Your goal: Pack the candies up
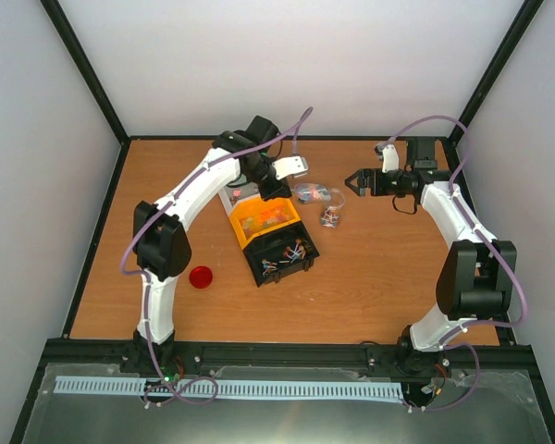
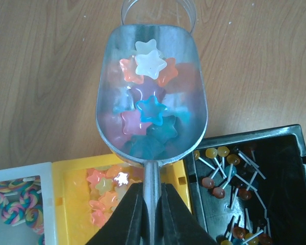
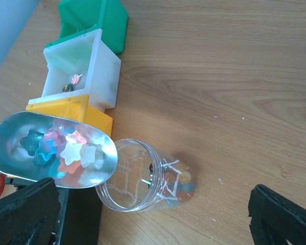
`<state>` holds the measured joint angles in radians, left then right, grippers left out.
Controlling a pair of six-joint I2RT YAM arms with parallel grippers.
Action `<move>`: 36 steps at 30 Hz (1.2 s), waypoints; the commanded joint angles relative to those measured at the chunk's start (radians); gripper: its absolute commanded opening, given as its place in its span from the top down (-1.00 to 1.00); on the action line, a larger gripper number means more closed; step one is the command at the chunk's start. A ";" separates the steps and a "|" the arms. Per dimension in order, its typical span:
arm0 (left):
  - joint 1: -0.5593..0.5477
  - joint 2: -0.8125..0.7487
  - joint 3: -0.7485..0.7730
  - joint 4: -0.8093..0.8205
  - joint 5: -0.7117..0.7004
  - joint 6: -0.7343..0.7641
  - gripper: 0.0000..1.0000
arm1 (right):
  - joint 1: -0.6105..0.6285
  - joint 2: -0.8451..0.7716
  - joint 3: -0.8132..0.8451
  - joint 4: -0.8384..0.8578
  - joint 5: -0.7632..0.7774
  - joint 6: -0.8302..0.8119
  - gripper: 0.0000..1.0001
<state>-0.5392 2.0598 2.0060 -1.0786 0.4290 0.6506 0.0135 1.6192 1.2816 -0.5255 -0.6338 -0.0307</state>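
Observation:
My left gripper is shut on the handle of a metal scoop, also seen from the side as the scoop. The scoop holds star-shaped candies in white, orange, pink and blue. Its front lip sits at the mouth of a clear jar, whose rim shows just beyond the scoop. Lollipops lie in the jar's bottom. My right gripper stands open to the right of the jar, its fingers wide apart and touching nothing. From above, the jar lies between the two grippers.
A row of bins runs beside the scoop: green bin, white bin with swirl sweets, yellow bin with more star candies, black bin with lollipops. A round red lid lies left of the black bin.

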 commanded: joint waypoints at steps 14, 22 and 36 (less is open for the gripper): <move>-0.064 0.050 0.191 -0.136 -0.138 0.034 0.98 | -0.004 -0.045 0.002 0.022 0.026 0.026 -1.00; -0.085 0.082 0.263 -0.176 -0.186 0.035 0.98 | -0.005 -0.050 -0.010 0.028 0.026 0.031 -1.00; -0.120 0.098 0.315 -0.185 -0.279 0.064 0.98 | -0.005 -0.039 0.003 0.034 0.008 0.019 -1.00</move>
<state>-0.6460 2.1487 2.2562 -1.2507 0.1883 0.6868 0.0135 1.5974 1.2816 -0.5114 -0.6151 -0.0101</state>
